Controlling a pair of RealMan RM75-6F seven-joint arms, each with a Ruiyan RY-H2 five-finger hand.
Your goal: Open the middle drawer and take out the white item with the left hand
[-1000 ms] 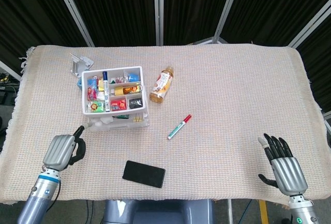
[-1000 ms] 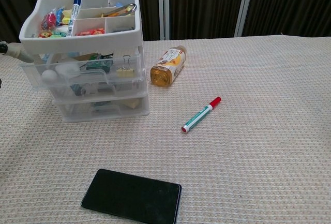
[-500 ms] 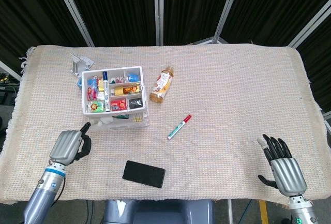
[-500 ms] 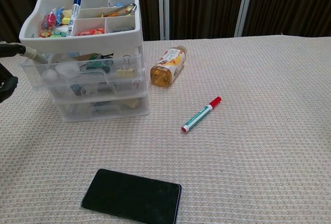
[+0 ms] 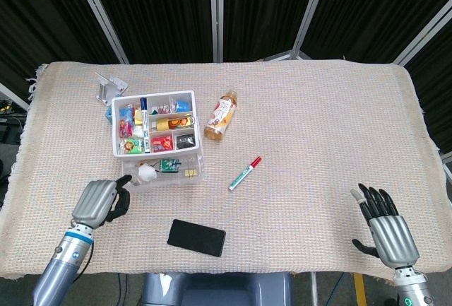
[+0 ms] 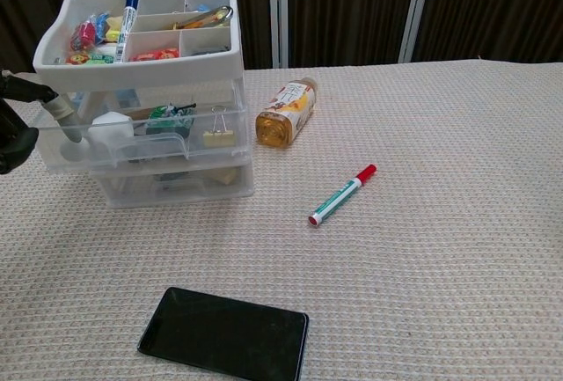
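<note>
Surface (image 5: 318,122): beige woven cloth, waffle-like texture. Drawer unit (image 6: 158,126): clear plastic, white top tray. White item (image 5: 147,172) in the middle drawer (image 6: 145,148). Marker (image 6: 342,194): white barrel, green band, red cap. Bottle (image 6: 286,113): amber liquid, orange-and-white label. Phone (image 6: 224,334): glossy black. Left hand (image 5: 99,203) and right hand (image 5: 387,232): grey metal backs, black fingers. Backdrop: black curtains.

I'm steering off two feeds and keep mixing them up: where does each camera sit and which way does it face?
Head view: high above the near edge, looking steeply down on the whole table; shows left hand and right hand.
Chest view: low at the table's near edge, looking forward and down across it; shows only the left hand at the frame's left edge.
Shared: drawer unit, bottle, marker, phone.
</note>
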